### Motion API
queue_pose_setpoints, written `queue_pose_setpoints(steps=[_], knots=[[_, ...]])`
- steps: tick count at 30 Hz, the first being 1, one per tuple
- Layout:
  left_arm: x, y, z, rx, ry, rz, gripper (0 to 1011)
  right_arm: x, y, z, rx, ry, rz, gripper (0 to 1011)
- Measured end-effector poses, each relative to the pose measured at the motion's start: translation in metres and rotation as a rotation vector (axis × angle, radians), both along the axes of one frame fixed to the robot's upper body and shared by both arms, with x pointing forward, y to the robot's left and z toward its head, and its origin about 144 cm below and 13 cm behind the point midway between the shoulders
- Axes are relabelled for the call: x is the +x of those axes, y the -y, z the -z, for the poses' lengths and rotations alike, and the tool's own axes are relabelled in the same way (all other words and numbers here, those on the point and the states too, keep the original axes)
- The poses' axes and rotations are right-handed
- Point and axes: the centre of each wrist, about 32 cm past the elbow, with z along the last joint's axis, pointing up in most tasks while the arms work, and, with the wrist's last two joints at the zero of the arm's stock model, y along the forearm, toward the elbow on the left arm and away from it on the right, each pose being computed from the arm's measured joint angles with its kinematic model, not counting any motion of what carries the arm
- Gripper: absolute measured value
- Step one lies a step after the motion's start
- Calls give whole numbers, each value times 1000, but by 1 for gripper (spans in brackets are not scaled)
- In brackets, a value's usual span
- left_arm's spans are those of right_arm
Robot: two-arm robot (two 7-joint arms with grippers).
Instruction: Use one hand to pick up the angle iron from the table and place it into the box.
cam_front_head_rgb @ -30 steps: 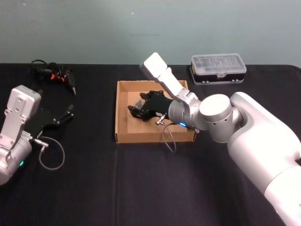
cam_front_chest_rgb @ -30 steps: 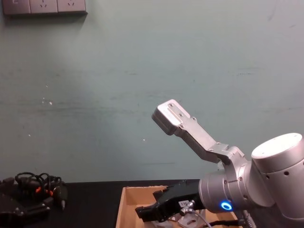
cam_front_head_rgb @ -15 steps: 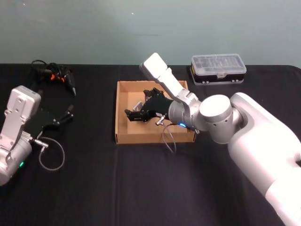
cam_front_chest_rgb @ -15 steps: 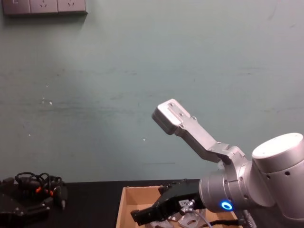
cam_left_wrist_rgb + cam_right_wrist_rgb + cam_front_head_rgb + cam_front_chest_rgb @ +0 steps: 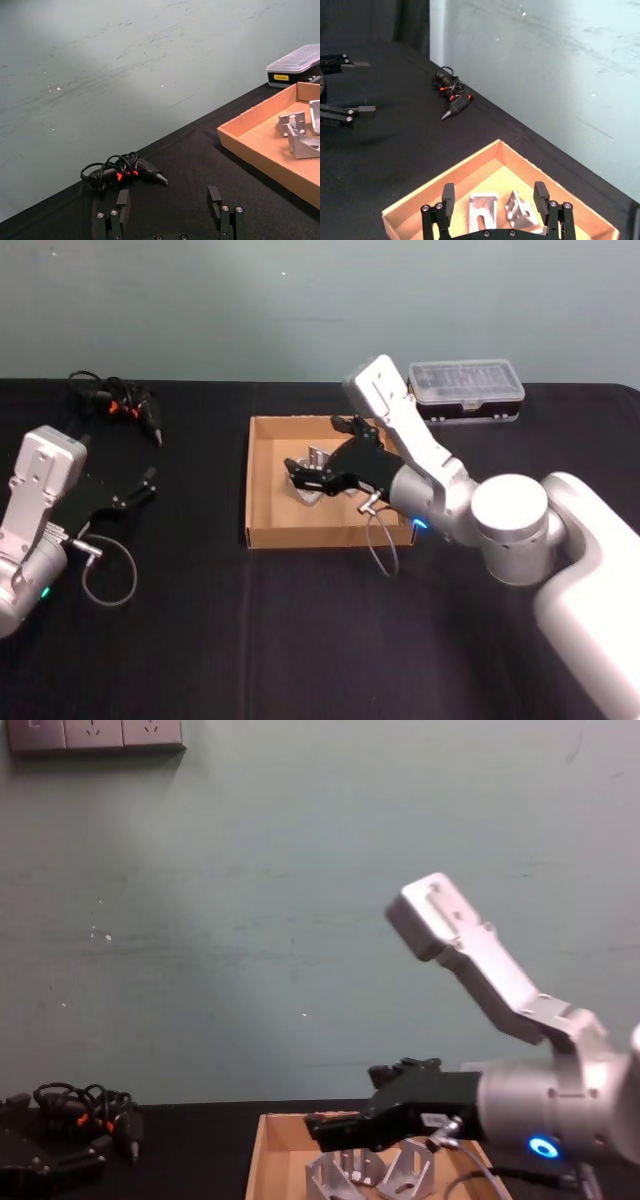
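So, the table (image 5: 200, 640) carries the box (image 5: 262, 480) w/ three angle irons (image 5: 483, 209) lying on its floor, near the middle. Right gripper (image 5: 300, 472) hangs over the box, just above the irons, fingers (image 5: 448, 195) spread apart, gripping nothing; irons sit below and between the fingertips, not touching. Left gripper (image 5: 170, 207) is parked at the table's left, fingers apart, empty. Black case w/ clear lid (image 5: 465, 388) sits behind the box.
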Motion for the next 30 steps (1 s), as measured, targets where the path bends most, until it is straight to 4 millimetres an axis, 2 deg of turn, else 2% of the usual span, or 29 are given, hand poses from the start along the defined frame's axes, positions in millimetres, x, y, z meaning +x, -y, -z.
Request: queue_pose_setpoints(steps=[7,9,11,17,22,30], knots=[[0,0,0,0,0,0,1011,-38,18,12,57,46,95,1004],[0,0,0,0,0,0,1011,-56,26,21,79,67,180,1004],[0,0,0,0,0,0,1011,-61,27,22,82,77,202,1004],[0,0,0,0,0,0,1011,-93,39,37,114,156,360,1004],[0,0,0,0,0,0,1011,-105,46,45,108,166,443,1004],[0,0,0,0,0,0,1011,-107,49,47,110,163,446,1004]])
